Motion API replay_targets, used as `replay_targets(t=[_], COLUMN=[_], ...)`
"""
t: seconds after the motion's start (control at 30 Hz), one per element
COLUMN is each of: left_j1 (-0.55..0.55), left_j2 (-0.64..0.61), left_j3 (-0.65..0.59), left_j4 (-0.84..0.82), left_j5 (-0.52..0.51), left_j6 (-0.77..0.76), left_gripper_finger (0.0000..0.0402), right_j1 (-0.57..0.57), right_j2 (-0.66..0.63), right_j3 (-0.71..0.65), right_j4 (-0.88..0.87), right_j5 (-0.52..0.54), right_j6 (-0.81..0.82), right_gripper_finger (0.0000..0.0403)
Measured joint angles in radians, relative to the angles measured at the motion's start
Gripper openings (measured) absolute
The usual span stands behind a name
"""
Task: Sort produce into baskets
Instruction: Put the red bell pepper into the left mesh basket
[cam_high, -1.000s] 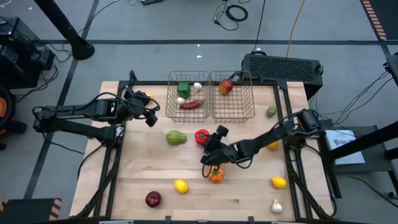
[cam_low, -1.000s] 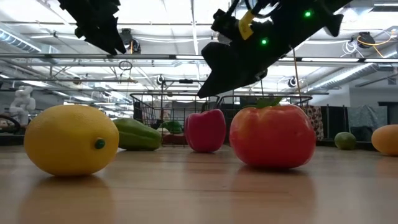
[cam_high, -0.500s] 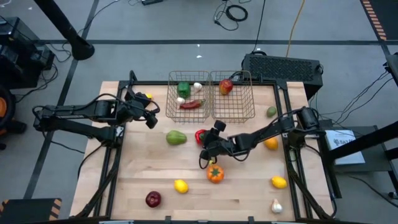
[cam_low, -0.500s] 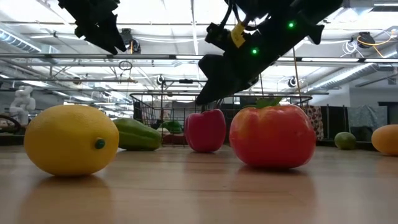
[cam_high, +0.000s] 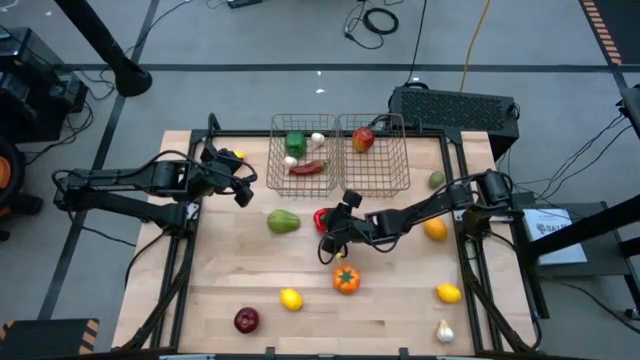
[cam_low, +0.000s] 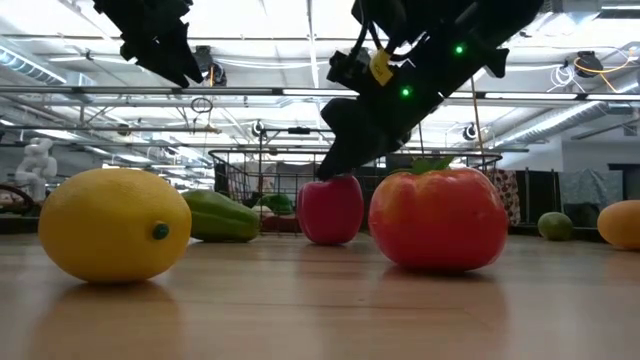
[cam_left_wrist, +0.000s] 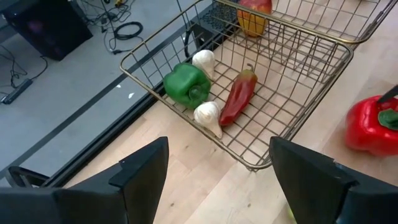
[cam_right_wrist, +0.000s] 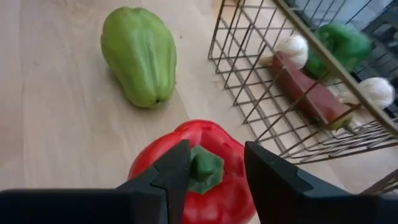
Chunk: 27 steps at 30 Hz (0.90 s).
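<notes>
The right gripper (cam_high: 330, 237) is poised directly over the red pepper (cam_right_wrist: 194, 179), which sits on the table (cam_high: 400, 310) just in front of the left basket (cam_high: 303, 180). In the right wrist view its jaws stand apart, one on each side of the green stem (cam_right_wrist: 205, 167) — nothing is gripped yet. For a sound pick, the fingers should be lowered evenly down the pepper's shoulders rather than pinched on the stem, which would likely slip. The pale green fruit (cam_right_wrist: 140, 55) lies near and should not be nudged. The basket already holds a green pepper (cam_left_wrist: 186, 85), garlic (cam_left_wrist: 208, 115) and a chilli (cam_left_wrist: 238, 96). The left gripper (cam_high: 240, 186) waits beside that basket, jaws spread wide and empty.
</notes>
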Motion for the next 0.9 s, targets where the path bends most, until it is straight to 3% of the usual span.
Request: replay_targets(t=[0.53, 0.9], left_j1=[0.000, 0.000], left_j2=[0.000, 0.000], left_j3=[0.000, 0.000], left_j4=[0.000, 0.001], left_j5=[-0.001, -0.005], left_j6=[0.007, 0.009], left_gripper_finger=[0.0286, 0.0286], right_j1=[-0.010, -0.007], right_j2=[-0.003, -0.112], right_j3=[0.000, 0.068], right_j4=[-0.013, -0.053], right_j5=[-0.029, -0.204], right_j6=[0.001, -0.019], right_gripper_finger=[0.0033, 0.0019])
